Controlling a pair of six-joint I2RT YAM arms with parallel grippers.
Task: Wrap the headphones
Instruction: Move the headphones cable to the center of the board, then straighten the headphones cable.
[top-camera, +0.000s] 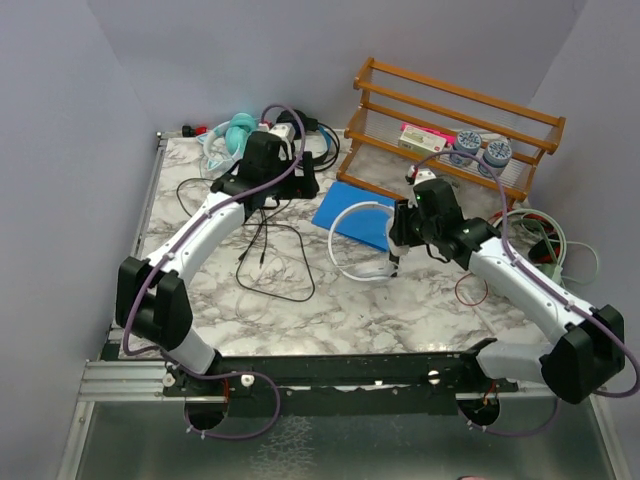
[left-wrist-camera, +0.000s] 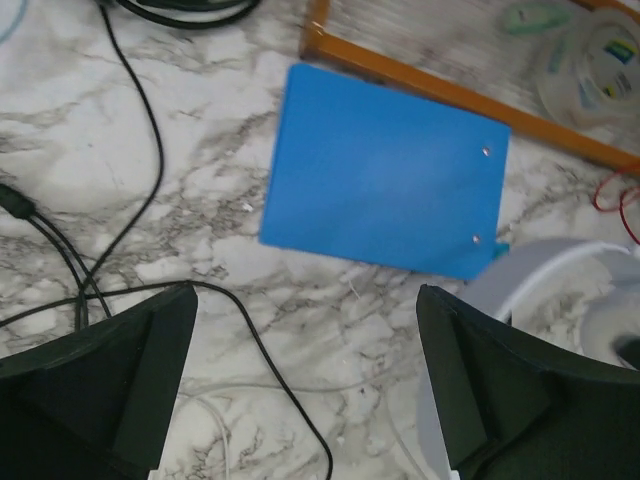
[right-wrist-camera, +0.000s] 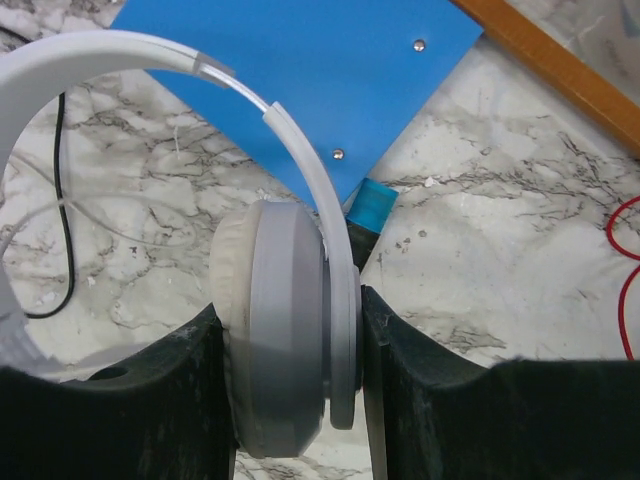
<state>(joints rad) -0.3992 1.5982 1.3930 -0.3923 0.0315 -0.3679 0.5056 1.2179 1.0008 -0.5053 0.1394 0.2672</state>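
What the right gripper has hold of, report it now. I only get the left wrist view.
Observer: The right gripper is shut on one ear cup of the white headphones, one finger on each side of the cup.
Operator: Locate the teal pair for me.
Observer: The teal headphones lie in the far left corner of the table, behind the left gripper and outside your frame.
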